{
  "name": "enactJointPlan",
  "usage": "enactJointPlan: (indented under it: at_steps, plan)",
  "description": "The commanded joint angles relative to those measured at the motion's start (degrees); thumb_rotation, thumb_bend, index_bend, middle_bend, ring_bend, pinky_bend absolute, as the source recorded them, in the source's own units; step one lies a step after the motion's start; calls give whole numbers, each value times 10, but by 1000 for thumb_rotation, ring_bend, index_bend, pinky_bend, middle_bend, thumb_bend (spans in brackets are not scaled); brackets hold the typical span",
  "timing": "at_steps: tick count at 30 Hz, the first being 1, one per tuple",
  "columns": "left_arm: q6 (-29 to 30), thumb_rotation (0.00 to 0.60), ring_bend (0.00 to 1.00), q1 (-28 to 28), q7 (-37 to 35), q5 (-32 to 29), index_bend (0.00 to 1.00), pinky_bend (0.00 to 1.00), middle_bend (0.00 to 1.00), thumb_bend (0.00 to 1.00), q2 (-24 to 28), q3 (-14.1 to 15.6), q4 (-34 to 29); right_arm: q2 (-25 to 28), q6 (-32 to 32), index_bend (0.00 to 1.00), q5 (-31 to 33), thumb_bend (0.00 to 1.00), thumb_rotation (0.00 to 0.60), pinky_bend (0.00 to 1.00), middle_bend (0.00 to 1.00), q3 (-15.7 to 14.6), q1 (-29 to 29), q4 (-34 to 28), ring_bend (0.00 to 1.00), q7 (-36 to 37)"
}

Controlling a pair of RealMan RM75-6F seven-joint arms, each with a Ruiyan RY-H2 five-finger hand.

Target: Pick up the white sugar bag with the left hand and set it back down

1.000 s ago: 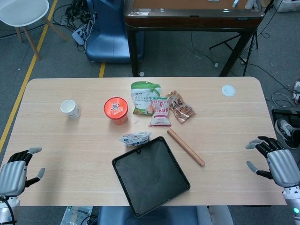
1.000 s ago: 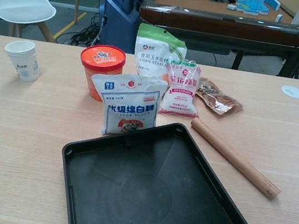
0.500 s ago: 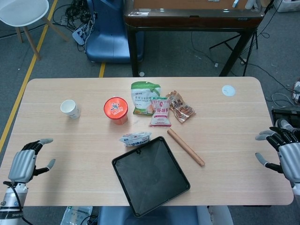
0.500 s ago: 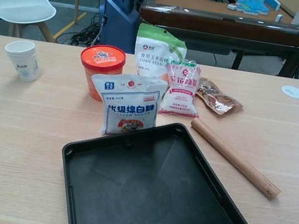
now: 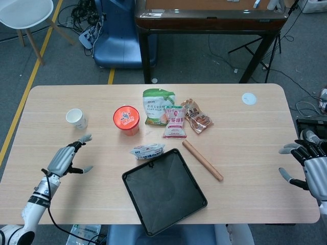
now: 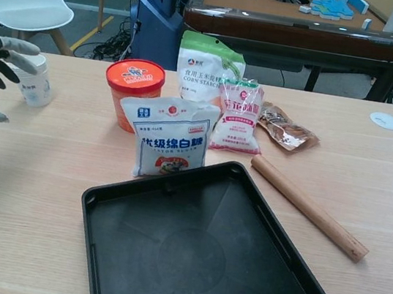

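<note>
Tabletop point(image 5: 245, 148) holds black tray point(image 5: 164, 190), white sugar bag point(image 6: 167, 137) standing upright just behind tray's far-left edge, blue-and-white label facing chest camera, likely so left hand point(image 5: 65, 158), empty with fingers spread, can reach it; right hand point(image 5: 309, 166) empty, fingers apart.

- white sugar bag point(image 6: 167, 144): small white pouch, blue label patch up top, dark printed characters across the middle, and a little picture near the bottom
- it's standing upright on the table, front facing the chest camera
- sits right at the far-left edge of the black tray point(image 6: 208, 267), just in front of the orange-lidded tub point(image 6: 133, 82)
- nothing's holding it
</note>
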Motion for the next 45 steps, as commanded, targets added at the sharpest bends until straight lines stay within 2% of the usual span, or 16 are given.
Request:
enactJointPlan:
  at_steps: [1,10,23,45]
  plan:
    - [-24,600,194,-28,-27,15,66,202,146,173,-29,4,37,-1,0,385,1,256,600,225,355,0,-1,0,216,-1]
    - [-71,600,194,-82,-89,21,137,202,146,174,-96,7,107,-5,-4,385,8,256,600,225,355,-1,-4,2,216,-2]
    - [-112,600,194,-139,-142,6,156,202,147,173,-179,0,179,-4,-6,385,17,256,600,225,355,-1,-10,4,216,0]
    - [-140,600,201,-208,-186,-9,192,202,172,173,-283,-16,281,0,-10,385,30,256,600,225,355,0,-17,3,216,-2]
